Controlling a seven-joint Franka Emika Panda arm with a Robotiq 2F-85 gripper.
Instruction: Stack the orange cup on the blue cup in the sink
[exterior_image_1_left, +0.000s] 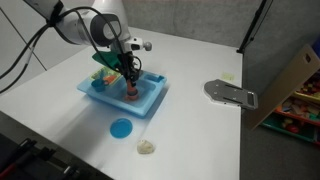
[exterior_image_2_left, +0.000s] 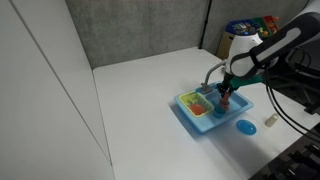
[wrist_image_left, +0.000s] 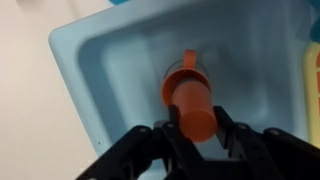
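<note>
The light blue sink (exterior_image_1_left: 152, 104) stands mid-table; it also shows in the other exterior view (exterior_image_2_left: 188, 117) and fills the wrist view (wrist_image_left: 110, 60). My gripper (exterior_image_1_left: 128, 78) reaches down into the basin. In the wrist view its fingers (wrist_image_left: 197, 125) are shut on the orange cup (wrist_image_left: 195, 105), one on each side. The cup sits over an orange-red rim (wrist_image_left: 175, 82), the top of a second orange cup (exterior_image_1_left: 131, 97). The second cup's body is hidden under the held cup and the fingers. I cannot tell whether the two cups touch.
A green-yellow rack (exterior_image_1_left: 104, 78) sits at the sink's far end, with a grey faucet (exterior_image_2_left: 210, 72). A flat blue disc (exterior_image_1_left: 121, 128) and a pale beige lump (exterior_image_1_left: 147, 147) lie in front of the sink. A grey metal plate (exterior_image_1_left: 232, 93) and a toy shelf (exterior_image_1_left: 295, 80) are off to the side.
</note>
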